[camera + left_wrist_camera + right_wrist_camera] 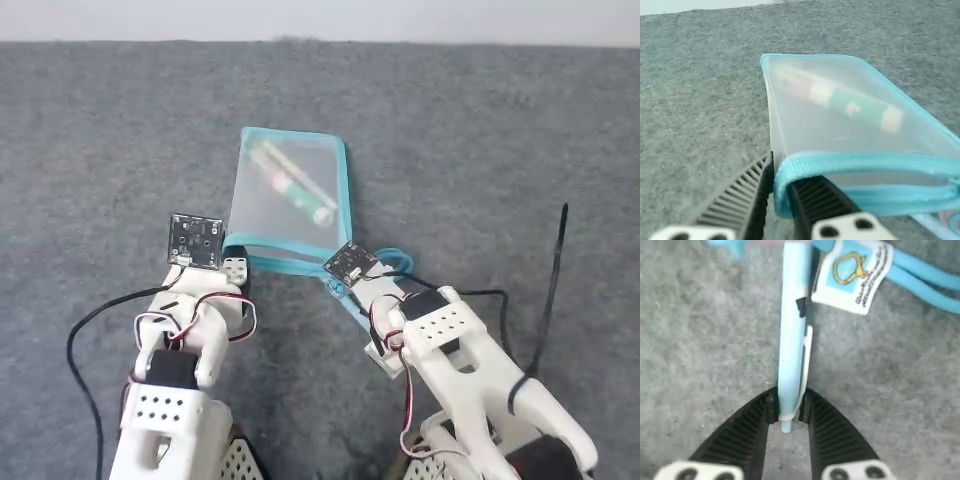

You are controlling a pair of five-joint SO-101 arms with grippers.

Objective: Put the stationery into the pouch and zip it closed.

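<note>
A translucent pouch [290,195] with teal trim lies flat on the grey mat, and a green-and-white marker [295,185] shows through it. My left gripper [237,264] is at the pouch's near left corner, shut on the teal zipper edge [850,162]; the pouch [840,125] stretches away from the fingers with the marker [840,100] inside. My right gripper [789,400] is shut on the end of a light-blue pen [792,335], whose far end points toward the pouch's near right corner. That pen [352,308] lies low over the mat beside my right gripper [345,290].
A white tag [852,275] on a teal cord loop [395,262] hangs from the pouch's near right end, just beside the pen. A black cable [550,290] sticks up at the right. Grey mat [120,140] extends all around.
</note>
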